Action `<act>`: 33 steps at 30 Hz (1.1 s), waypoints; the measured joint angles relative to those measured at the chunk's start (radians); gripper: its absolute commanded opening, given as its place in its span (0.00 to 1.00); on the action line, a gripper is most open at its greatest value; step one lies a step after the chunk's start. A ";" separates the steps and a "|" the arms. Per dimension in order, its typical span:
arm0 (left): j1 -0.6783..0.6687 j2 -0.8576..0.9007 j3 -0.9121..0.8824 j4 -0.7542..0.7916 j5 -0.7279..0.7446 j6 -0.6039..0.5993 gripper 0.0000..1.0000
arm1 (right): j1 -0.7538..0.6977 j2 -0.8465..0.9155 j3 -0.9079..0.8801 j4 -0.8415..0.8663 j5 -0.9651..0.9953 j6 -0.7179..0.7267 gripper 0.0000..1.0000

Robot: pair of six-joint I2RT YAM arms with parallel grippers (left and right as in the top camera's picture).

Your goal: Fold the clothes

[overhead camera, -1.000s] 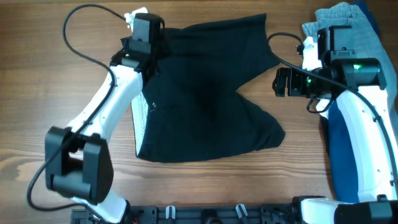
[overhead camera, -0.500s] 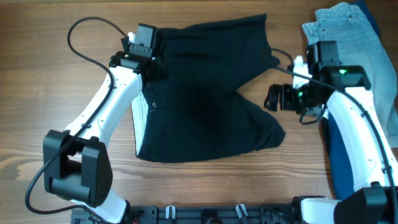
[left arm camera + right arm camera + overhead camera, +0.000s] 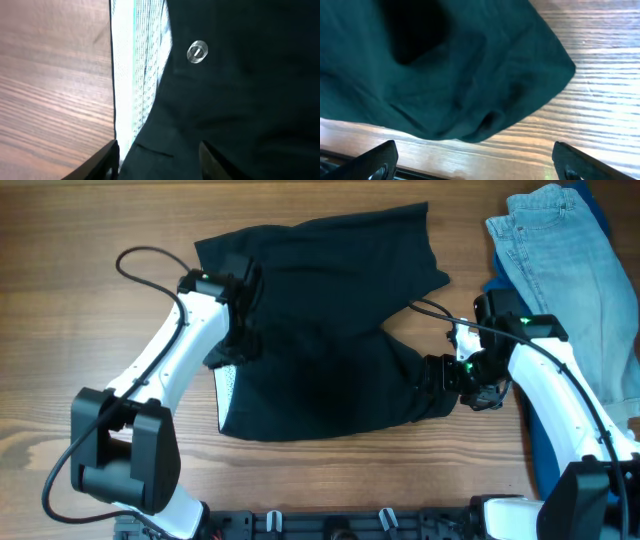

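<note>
Black garment (image 3: 330,330) lay rumpled and spread across the middle of the table (image 3: 60,240). A white mesh strip (image 3: 227,385) showed along its left edge, with a small clear button (image 3: 197,52) close by. Your left gripper (image 3: 233,350) sat over the garment's left side, fingers partway apart with nothing caught between them. Your right gripper (image 3: 432,375) hung at the garment's near right corner, fingers spread wide, fabric under them but not pinched. Light blue jeans (image 3: 560,250) lay at the far right. Dark blue fabric (image 3: 537,455) lay beside them, partly under your right arm.
</note>
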 measured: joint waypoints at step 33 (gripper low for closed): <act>-0.002 -0.167 -0.492 0.158 0.191 -0.106 0.78 | 0.000 0.001 -0.264 0.329 -0.146 0.149 1.00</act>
